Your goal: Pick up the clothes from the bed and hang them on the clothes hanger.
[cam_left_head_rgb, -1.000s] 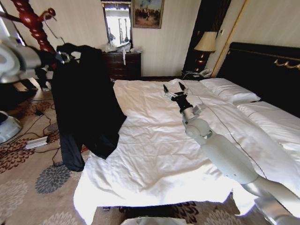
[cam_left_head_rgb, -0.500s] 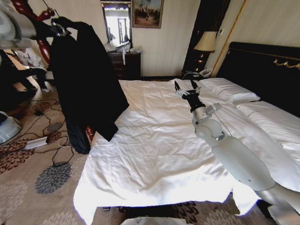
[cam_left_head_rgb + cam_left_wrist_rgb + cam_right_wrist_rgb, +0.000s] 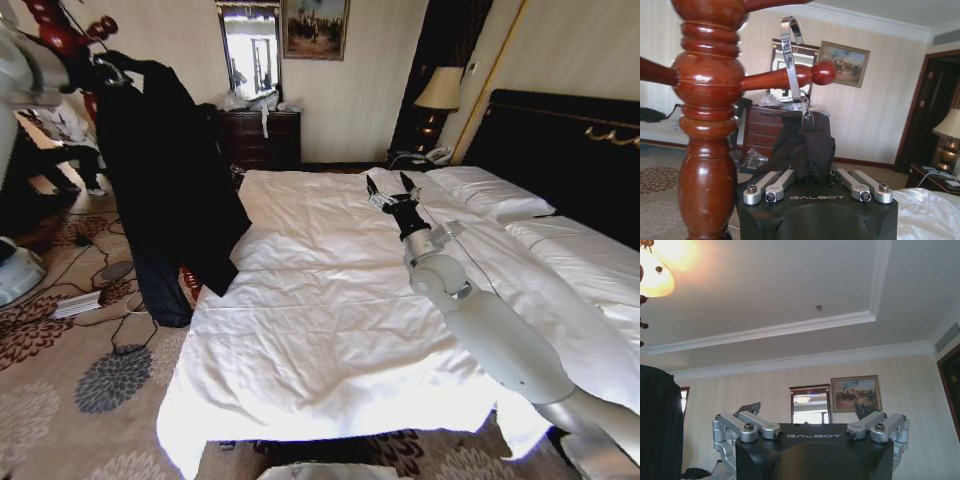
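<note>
Landmark = clothes hanger [image 3: 55,35], the red-brown turned stand at far left of head view.

Left gripper [image 3: 812,180] is up right beside the stand's pole, just under a knob peg [image 3: 790,79]; fingers clenched on a bunch of the clothes [image 3: 165,180] at the collar. A chrome hook [image 3: 791,60] rises from that bunch and its curve sits level with the peg, close to it; can't tell if it's over the peg or only next to it.

The clothes hang from the left gripper, draping long towards the floor on the bed side of the stand, lower hem near the edge of the bed [image 3: 330,330], fully lifted off the duvet.

Handling, my read: soft, limp, fairly heavy fabric, will swing and sag, so weight pulls straight down from the collar. Best hold = collar/hook end, as now; gripping a sleeve would let it slide.

Right gripper [image 3: 392,190] is well away from the stand, over the bed towards the pillows, fingers spread, holding nothing.
</note>
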{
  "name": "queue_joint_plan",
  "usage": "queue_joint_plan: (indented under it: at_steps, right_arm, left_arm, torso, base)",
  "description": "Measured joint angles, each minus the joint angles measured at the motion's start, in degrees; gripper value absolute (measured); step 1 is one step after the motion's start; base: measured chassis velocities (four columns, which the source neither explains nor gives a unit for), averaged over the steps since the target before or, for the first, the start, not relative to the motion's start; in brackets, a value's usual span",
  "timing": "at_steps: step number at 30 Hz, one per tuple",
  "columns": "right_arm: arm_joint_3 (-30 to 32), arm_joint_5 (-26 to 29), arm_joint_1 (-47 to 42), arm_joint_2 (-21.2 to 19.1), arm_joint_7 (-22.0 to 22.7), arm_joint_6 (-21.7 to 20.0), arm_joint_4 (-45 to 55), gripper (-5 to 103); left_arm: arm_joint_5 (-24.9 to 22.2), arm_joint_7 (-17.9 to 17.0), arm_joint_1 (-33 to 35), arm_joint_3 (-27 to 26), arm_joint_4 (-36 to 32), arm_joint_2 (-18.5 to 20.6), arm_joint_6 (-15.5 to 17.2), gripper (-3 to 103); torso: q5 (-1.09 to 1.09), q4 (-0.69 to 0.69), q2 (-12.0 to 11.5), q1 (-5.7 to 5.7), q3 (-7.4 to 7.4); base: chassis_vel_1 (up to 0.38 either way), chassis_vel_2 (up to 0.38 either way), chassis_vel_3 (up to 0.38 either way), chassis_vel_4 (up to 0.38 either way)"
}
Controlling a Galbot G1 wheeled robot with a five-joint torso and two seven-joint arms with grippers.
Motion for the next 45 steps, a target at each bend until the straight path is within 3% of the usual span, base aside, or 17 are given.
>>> queue_joint_plan:
  at_steps: [16,24,36,44,45]
  right_arm:
    - [6.3,-0.8,-6.7,-3.2,-0.2,0.2,2.6,100]
    - [8.2,-1.0,-8.7,-4.2,-0.4,0.4,3.4,100]
    - [9.1,-0.6,-9.8,-3.8,-0.3,1.4,4.6,100]
    - [9.7,-0.6,-11.0,-4.0,-0.2,1.4,5.2,100]
    - [9.9,-0.6,-11.1,-4.1,-0.2,1.3,5.2,100]
  left_arm:
    - [8.3,3.5,-1.1,-4.9,13.3,-8.2,-1.0,19]
    - [10.2,4.2,-1.0,-6.5,16.4,-9.6,-1.3,19]
    - [9.4,4.0,1.8,-6.8,12.8,-4.9,-0.8,19]
    - [7.7,1.7,4.6,-6.6,5.7,0.1,-0.8,17]
    - [7.3,1.4,4.7,-6.4,4.8,0.8,-0.8,22]
  torso:
    - [0.02,-0.03,0.0,-0.01,0.0]
    - [0.01,-0.01,0.0,-0.01,0.0]
    - [0.03,-0.03,0.0,-0.01,-0.01]
    - [-0.03,0.02,0.0,-0.01,-0.01]
    - [-0.05,0.04,0.0,-0.01,-0.01]
  base:
    - [0.0,0.0,0.0,0.0]
    - [0.0,0.0,0.0,0.0]
    - [0.0,0.0,0.0,0.0]
    - [0.0,0.0,0.0,0.0]
    - [0.0,0.0,0.0,0.0]
